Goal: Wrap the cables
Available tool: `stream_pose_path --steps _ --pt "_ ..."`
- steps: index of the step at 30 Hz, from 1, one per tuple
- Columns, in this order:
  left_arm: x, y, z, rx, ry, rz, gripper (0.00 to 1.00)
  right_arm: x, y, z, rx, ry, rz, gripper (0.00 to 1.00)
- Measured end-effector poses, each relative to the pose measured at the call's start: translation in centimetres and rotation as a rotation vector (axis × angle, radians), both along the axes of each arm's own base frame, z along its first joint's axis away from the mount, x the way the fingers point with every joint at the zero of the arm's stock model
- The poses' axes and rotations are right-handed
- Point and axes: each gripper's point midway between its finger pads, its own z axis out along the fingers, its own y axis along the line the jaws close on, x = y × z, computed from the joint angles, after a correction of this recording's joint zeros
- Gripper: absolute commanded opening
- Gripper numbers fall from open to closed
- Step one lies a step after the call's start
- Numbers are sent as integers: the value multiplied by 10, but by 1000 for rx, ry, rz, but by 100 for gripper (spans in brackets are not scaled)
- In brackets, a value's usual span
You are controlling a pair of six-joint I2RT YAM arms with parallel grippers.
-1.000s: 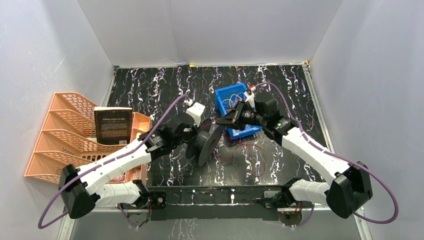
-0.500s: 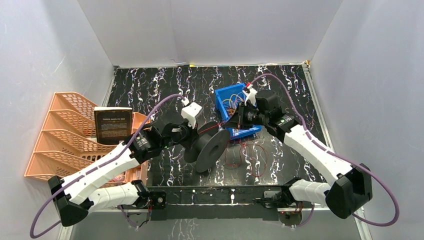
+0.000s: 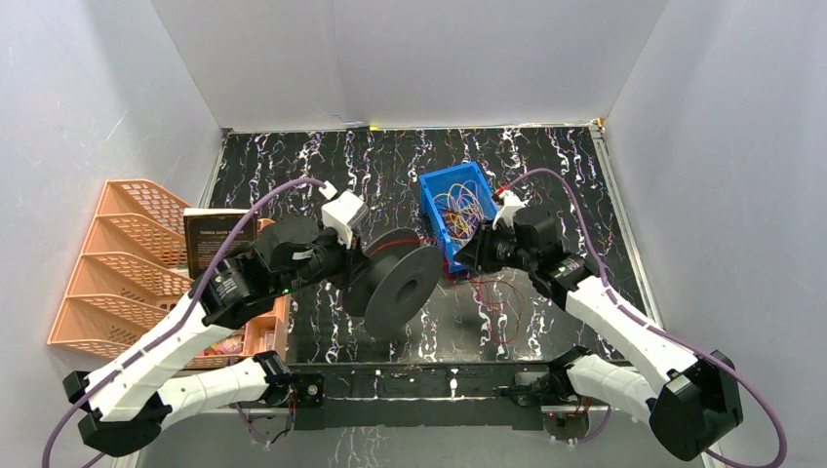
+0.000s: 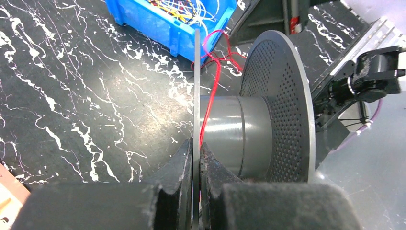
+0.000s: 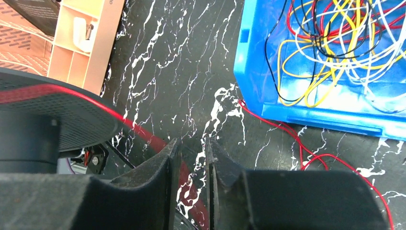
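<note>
A dark grey spool (image 3: 395, 283) is held up over the table, and my left gripper (image 3: 353, 261) is shut on its thin flange (image 4: 197, 86); the jaws (image 4: 196, 148) pinch that flange edge. One red cable (image 4: 210, 96) runs over the spool core (image 4: 230, 129) and trails off toward the bin. Its slack lies in loops on the table (image 3: 492, 297). My right gripper (image 3: 466, 255) is by the bin's near left corner, open (image 5: 191, 146), with the blurred red strand passing through the gap. The other cables (image 5: 344, 38) lie tangled in the blue bin (image 5: 306, 112).
The blue bin (image 3: 434, 210) sits mid-table behind the right gripper. An orange tiered rack (image 3: 127, 253) with a dark book (image 3: 219, 244) stands at the left edge. A metal rail (image 3: 429, 380) runs along the near edge between the arm bases.
My right gripper has opened and drawn back right from the spool toward the bin corner. The left arm has risen, turning the spool's perforated face more toward the top camera.
</note>
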Motion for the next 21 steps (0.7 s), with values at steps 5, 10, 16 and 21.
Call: stream_pose_path --steps 5,10,16,21 --pt "-3 2 19 -37 -14 2 0 -7 1 -15 38 15 3 41" --pt "-4 4 35 -68 -24 13 0 -14 8 -22 90 26 34 50" --pt "0 10 60 -109 -64 54 0 -22 10 -15 123 -6 77 58" --pt "4 14 73 -132 -88 94 0 -32 8 -8 142 -71 125 62"
